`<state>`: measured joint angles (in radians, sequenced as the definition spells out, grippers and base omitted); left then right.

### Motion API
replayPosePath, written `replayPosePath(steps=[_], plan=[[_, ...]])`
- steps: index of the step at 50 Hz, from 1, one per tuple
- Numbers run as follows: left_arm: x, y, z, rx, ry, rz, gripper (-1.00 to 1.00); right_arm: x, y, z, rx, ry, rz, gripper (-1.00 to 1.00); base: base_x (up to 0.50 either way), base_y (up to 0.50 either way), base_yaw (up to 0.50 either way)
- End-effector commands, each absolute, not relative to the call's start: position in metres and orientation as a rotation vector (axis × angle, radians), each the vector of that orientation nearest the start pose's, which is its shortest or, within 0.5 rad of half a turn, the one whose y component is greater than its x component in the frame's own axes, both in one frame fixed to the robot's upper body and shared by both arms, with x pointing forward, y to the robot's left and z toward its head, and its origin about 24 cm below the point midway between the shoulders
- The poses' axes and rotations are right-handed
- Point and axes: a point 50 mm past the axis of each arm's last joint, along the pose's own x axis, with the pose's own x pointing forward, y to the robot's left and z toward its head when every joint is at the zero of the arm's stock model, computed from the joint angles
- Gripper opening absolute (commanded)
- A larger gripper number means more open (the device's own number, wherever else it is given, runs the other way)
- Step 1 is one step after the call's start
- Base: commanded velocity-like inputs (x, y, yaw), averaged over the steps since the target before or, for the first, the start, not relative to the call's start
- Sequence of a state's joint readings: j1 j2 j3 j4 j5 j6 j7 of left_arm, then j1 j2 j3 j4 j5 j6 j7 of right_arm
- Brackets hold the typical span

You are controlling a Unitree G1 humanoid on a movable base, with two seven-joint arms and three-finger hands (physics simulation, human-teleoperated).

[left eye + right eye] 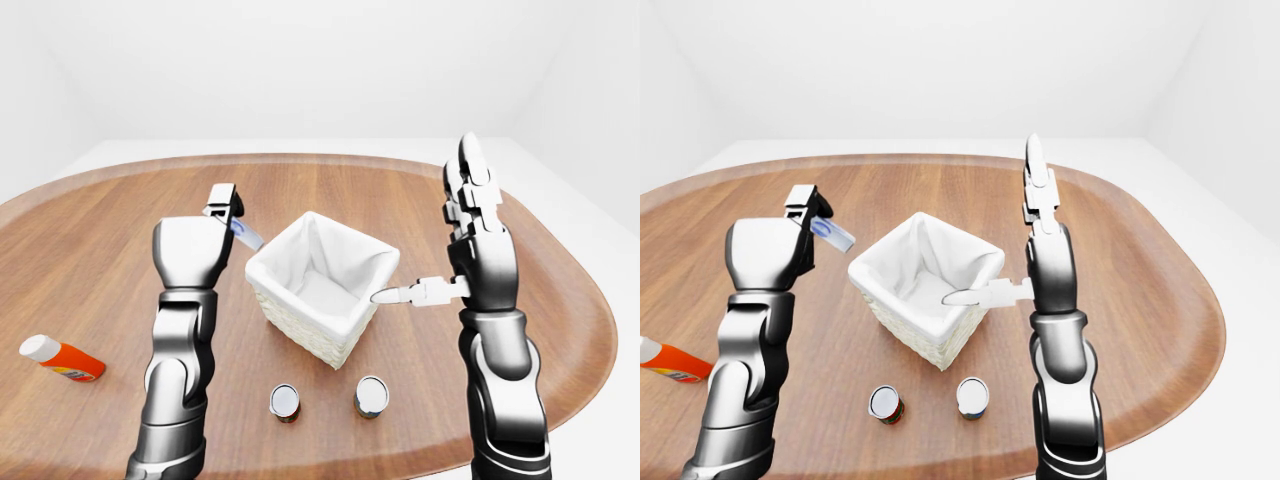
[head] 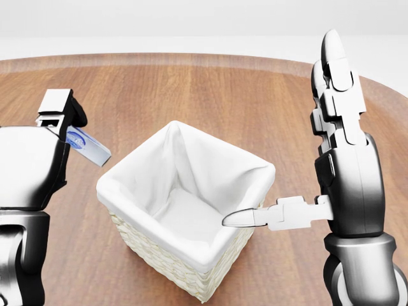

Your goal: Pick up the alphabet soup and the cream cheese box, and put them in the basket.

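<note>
Blue and silver, the little flat cream cheese box (image 2: 89,146) stuck out of my left hand (image 2: 58,118), whose fingers were closed on it, just left of the basket (image 2: 127,197) and a bit above its rim. I judged I should carry it over the white lining before letting go. My right hand (image 2: 331,95) was open and held nothing, one finger (image 2: 242,218) over the rim. Two cans (image 1: 285,401) stood below the basket; I couldn't tell which was the soup.

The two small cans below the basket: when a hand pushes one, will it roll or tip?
Both cans stand upright on flat ends, so they will probably slide. Pushed high, one might tip, then roll on the smooth table.
</note>
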<state>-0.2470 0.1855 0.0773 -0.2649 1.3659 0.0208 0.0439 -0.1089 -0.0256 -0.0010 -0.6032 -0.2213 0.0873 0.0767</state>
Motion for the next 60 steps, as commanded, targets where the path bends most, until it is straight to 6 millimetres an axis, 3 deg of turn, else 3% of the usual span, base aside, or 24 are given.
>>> replayPosePath(steps=[1, 35, 50, 60], plan=[[0.273, 0.155, 0.188, 1.432, -0.538, 0.361, -1.00, 0.231, -0.143, 0.189, -0.245, -0.602, 0.017, 1.00, 0.00, 0.00, 0.00], [0.273, 0.099, 0.168, 1.402, -0.605, 0.262, -1.00, 0.230, -0.143, 0.191, -0.236, -0.611, 0.020, 1.00, 0.00, 0.00, 0.00], [0.291, 0.078, 0.154, 1.417, -0.584, 0.239, -1.00, 0.229, -0.143, 0.192, -0.237, -0.615, 0.024, 1.00, 0.00, 0.00, 0.00], [0.311, 0.070, 0.131, 1.437, -0.546, 0.206, -1.00, 0.228, -0.144, 0.193, -0.231, -0.620, 0.021, 1.00, 0.00, 0.00, 0.00]])
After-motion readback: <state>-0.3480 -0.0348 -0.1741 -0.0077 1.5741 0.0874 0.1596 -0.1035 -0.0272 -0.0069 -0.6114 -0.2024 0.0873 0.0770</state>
